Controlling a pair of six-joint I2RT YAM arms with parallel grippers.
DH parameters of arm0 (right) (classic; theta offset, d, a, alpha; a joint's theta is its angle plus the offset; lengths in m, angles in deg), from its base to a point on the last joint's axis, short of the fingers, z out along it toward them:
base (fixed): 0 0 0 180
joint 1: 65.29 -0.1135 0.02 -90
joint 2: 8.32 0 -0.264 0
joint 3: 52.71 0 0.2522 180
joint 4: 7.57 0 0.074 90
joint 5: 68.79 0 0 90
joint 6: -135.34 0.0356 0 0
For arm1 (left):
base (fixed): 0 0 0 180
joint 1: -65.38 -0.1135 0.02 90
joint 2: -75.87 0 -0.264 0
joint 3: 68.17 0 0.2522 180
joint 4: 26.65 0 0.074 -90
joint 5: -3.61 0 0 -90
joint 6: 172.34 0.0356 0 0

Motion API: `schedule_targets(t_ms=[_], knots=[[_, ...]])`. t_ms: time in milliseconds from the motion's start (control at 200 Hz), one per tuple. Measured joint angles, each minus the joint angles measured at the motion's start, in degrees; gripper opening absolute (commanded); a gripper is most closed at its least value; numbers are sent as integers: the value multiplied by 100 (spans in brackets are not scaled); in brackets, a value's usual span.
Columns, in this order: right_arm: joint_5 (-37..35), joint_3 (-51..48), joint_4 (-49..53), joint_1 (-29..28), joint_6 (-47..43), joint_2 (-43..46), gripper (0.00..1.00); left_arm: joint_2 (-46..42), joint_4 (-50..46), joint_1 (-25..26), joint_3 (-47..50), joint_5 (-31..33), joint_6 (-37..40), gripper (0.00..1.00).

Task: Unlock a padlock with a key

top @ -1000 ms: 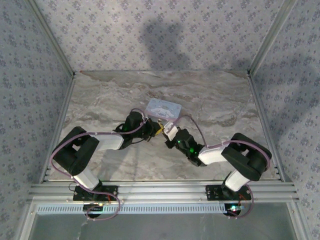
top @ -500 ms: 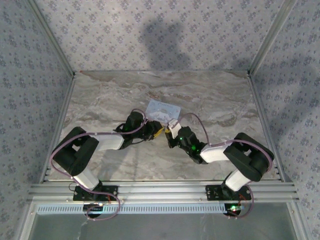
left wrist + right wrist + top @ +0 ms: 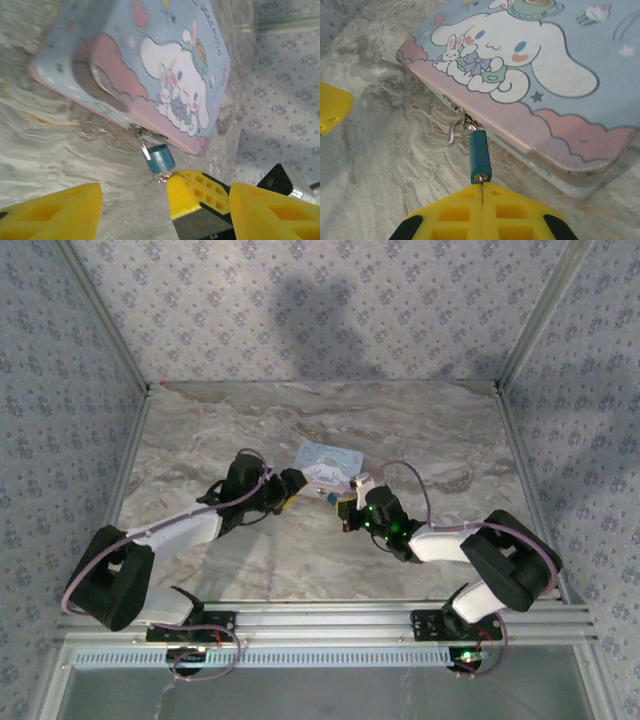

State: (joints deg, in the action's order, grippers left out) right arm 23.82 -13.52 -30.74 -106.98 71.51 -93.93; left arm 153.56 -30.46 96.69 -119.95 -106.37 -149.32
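Left gripper [image 3: 166,190] was wide open near the clasp edge of the cartoon-print tin [image 3: 150,65], gripping nothing. Small blue padlock [image 3: 480,156] hung off the tin's clasp. Right gripper [image 3: 482,192] was pressed closed, fingertips touching the padlock's keyhole end.

Grey marbled tabletop [image 3: 230,430], pale floral-patterned walls [image 3: 450,310], aluminium frame rails [image 3: 330,618], soft shadow [image 3: 315,310] behind

Top view: even, fairly bright light from overhead. Soft dark shadow on back wall [image 3: 312,315] at 12 o'clock, a fainter one on side wall [image 3: 590,455] at 3. Left wrist view: slightly soft in places, tin [image 3: 150,75] print readable. Right wrist view: padlock [image 3: 480,155] sharp, 6 o'clock foreground soft.
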Motion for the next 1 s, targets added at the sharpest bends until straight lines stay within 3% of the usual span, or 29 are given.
schedule_targets(t_ms=[170, 405, 809, 1004], knots=[[181, -9, -72, 0, 914, -153, 0, -63, -671, -498, -249, -15, 586, 83], [363, -22, -393, -2, 1711, -595, 0, 566, -1285, -1174, -1220, -376, 1589, 84], [588, -22, -754, 35, 2146, -922, 0, 2308, -1663, -1110, -2361, -1082, 2356, 82], [627, -22, -767, 74, 2144, -946, 0, 2636, -1659, -929, -2529, -1340, 2420, 68]])
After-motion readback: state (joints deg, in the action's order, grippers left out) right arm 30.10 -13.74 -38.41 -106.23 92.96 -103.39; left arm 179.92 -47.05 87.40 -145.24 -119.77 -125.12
